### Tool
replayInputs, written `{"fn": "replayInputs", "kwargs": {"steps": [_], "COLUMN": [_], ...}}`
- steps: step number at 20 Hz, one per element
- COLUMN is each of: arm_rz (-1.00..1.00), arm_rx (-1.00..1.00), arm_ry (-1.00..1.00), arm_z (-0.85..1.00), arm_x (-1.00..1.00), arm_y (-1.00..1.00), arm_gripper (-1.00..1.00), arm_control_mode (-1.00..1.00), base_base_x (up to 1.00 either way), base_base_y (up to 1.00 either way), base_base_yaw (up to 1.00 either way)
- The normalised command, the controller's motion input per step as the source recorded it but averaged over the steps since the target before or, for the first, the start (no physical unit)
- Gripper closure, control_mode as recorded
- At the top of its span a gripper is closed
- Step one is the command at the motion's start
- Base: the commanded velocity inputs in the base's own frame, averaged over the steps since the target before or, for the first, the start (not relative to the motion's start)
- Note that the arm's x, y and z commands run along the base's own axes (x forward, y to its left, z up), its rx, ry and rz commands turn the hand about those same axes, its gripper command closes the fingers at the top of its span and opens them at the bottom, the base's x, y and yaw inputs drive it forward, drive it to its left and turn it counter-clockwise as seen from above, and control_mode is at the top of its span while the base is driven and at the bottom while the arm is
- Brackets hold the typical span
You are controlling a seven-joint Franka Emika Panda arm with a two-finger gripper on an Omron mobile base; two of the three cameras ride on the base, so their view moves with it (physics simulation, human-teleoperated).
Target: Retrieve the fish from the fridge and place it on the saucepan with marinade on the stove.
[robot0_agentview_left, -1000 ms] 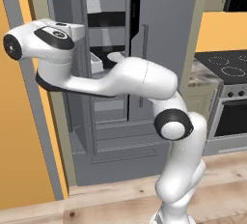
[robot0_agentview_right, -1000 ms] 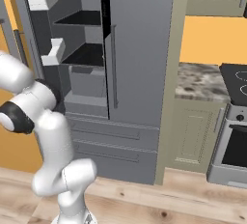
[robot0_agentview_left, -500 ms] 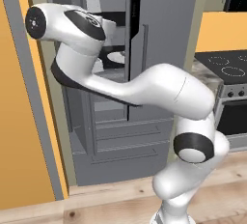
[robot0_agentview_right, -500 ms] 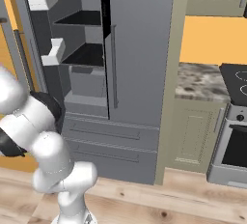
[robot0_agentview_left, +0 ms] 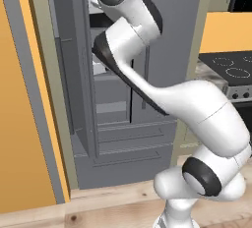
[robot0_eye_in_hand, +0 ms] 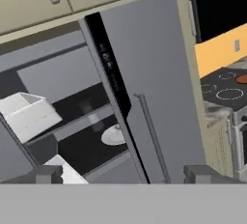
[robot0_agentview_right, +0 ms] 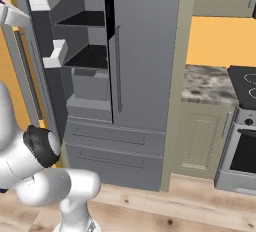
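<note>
Tool wide open and empty, facing the open fridge, a white plate on its black shelf.

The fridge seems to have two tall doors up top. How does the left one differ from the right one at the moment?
The left fridge door is swung wide open, so the black shelves behind it show; the right fridge door is shut flat. The left door carries white door bins on its inner side, whereas the right door shows only its plain front with a long vertical handle. Both are the same grey and about the same height.
</note>
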Motion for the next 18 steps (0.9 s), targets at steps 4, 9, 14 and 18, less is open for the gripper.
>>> {"fn": "replayInputs", "kwargs": {"steps": [4,9,14,18], "arm_rz": [0.35,0.37,0.47,0.6], "arm_rx": [0.15,0.08,0.0,0.0], "arm_ry": [0.0,0.0,0.0,-0.1], "arm_z": [-0.04,-0.19,-0.51,-0.41], "arm_x": [0.05,0.08,0.32,0.11], "arm_y": [-1.0,-1.0,-0.79,-0.54], "arm_gripper": [-1.0,-1.0,-1.0,-1.0], "arm_control_mode": [-1.0,-1.0,-1.0,-1.0], "base_base_x": [0.0,0.0,0.0,0.0], "base_base_y": [0.0,0.0,0.0,0.0], "base_base_yaw": [0.0,0.0,0.0,0.0]}}
